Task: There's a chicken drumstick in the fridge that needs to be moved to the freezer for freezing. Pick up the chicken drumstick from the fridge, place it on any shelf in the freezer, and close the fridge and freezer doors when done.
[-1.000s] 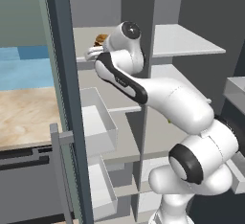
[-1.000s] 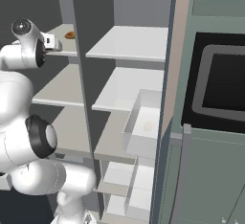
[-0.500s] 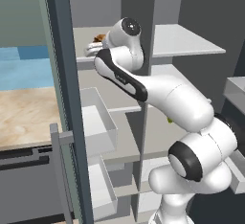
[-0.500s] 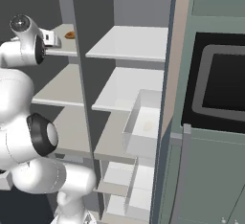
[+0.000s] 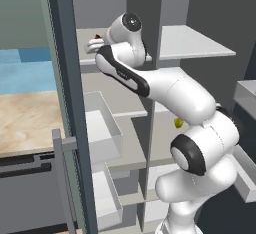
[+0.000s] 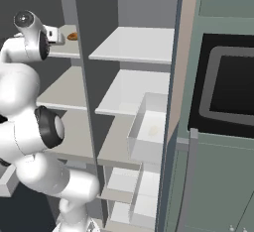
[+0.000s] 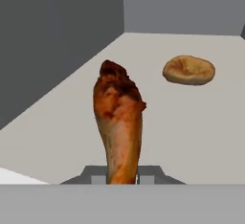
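One second on, the end effector [image 7: 122, 180] stays clamped on the thin end of the reddish-brown chicken drumstick [image 7: 119, 122], now slightly higher and left over the upper-left freezer shelf [image 5: 87, 35] beside the golden bun [image 7: 188, 70], so release likely comes next.

Reddish-brown chicken drumstick [image 7: 119, 122], golden-brown bun [image 7: 188, 70], pale shelf [image 7: 201, 132]

Bun and fruit on kitchen shelves

A round golden-brown bun [image 7: 188, 70] lies on a pale shelf near the back wall; a small yellow-green fruit [image 5: 177, 123] sits lower down, on another shelf.
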You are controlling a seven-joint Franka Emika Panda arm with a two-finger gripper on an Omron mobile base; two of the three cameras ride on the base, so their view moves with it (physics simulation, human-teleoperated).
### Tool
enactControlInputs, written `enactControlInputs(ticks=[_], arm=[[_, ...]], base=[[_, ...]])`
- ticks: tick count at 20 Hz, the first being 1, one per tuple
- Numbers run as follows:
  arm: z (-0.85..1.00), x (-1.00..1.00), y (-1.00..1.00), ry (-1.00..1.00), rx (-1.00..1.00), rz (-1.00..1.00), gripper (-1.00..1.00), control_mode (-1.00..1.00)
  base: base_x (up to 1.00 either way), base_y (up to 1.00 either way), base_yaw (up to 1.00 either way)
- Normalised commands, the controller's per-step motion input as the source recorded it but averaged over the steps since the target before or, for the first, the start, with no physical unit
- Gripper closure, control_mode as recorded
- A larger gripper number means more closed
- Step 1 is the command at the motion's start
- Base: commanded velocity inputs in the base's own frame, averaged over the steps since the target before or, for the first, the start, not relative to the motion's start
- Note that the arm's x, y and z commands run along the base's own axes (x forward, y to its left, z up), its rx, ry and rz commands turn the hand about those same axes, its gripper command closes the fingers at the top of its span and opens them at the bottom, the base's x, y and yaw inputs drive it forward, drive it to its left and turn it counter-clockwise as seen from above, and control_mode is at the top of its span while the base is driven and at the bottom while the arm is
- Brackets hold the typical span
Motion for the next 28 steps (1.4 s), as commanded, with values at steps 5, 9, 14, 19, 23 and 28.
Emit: enactControlInputs(ticks=[5,9,14,19,23,28], arm=[[-0.05,0.43,0.11,0.00,-0.01,0.00,1.00,-1.00],[-0.29,0.31,0.03,0.00,-0.03,0.00,1.00,-1.00],[-0.27,0.33,0.09,0.00,-0.02,0.00,1.00,-1.00],[-0.27,0.27,0.12,0.00,-0.02,0.00,1.00,-1.00],[-0.18,0.26,0.13,0.00,0.00,0.00,1.00,-1.00],[-0.06,0.03,0.02,0.00,0.00,0.00,-1.00,-1.00]], base=[[0.00,0.00,0.00],[0.00,0.00,0.00],[0.00,0.00,0.00],[0.00,0.00,0.00],[0.00,0.00,0.00],[0.00,0.00,0.00]])
